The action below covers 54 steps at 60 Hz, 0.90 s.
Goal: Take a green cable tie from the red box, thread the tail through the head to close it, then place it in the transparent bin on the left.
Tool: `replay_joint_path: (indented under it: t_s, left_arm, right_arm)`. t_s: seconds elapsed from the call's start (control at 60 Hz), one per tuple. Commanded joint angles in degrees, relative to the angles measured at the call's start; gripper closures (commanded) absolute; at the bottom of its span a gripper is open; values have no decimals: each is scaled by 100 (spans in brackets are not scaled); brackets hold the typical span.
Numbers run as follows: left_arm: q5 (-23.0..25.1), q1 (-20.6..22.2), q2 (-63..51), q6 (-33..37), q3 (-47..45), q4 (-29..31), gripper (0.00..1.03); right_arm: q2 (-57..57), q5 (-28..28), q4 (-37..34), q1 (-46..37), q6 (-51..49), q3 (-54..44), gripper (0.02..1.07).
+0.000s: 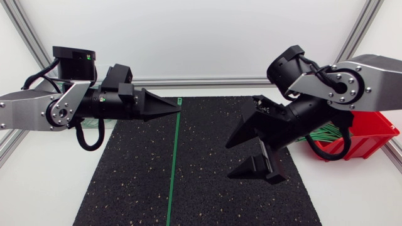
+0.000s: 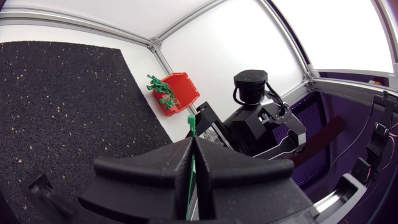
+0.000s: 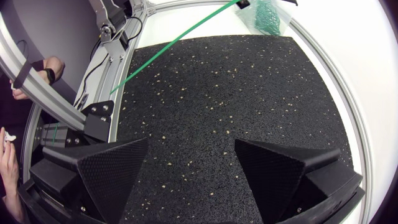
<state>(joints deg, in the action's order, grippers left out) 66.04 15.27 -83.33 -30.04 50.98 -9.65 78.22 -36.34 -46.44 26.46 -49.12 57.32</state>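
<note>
My left gripper (image 1: 178, 104) hangs over the mat's far edge, shut on one end of a long green cable tie (image 1: 173, 163). The tie runs straight from its fingertips towards the table's front. In the left wrist view the tie (image 2: 191, 163) is pinched between the closed fingers, its end poking out ahead. My right gripper (image 1: 247, 152) hovers over the mat's right half, open and empty, apart from the tie. Its view shows the tie (image 3: 168, 46) slanting ahead of the wide-apart fingers (image 3: 106, 168). The red box (image 1: 372, 134) holds more green ties (image 1: 325, 133). The transparent bin (image 3: 268, 15) also holds green ties.
A black speckled mat (image 1: 220, 194) covers the middle of the white table. The red box (image 2: 179, 91) stands off the mat's right edge. An aluminium frame rail (image 1: 207, 81) runs along the table's back.
</note>
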Motion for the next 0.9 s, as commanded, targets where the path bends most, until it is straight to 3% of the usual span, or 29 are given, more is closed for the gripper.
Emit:
replay_joint_path:
  t_s: [0.0,0.2,0.417,0.467,0.583,0.733,0.883]
  left_arm:
    - [137,73,-8,-213,-18,-222,100]
    - [190,178,-87,-1540,-352,-1891,100]
    - [181,126,-377,-1812,-141,-1918,100]
    - [190,82,-456,-1900,-80,-1918,100]
    - [181,38,-509,-1944,-44,-1927,100]
    - [181,-33,-509,-1970,-18,-1927,100]
    - [181,-77,-562,-1979,0,-1927,100]
  right_arm:
    - [97,-14,-103,70,-440,25,6]
    - [-711,716,2095,325,-590,-1039,6]
    - [-1309,1050,3782,553,-1512,-1944,6]
    - [-1441,1173,4608,624,-1697,-2252,6]
    - [-1485,1498,4802,808,-2822,-2339,6]
    - [-1388,1814,5848,1046,-3727,-2559,6]
    - [-1300,1841,6428,1406,-4369,-2673,6]
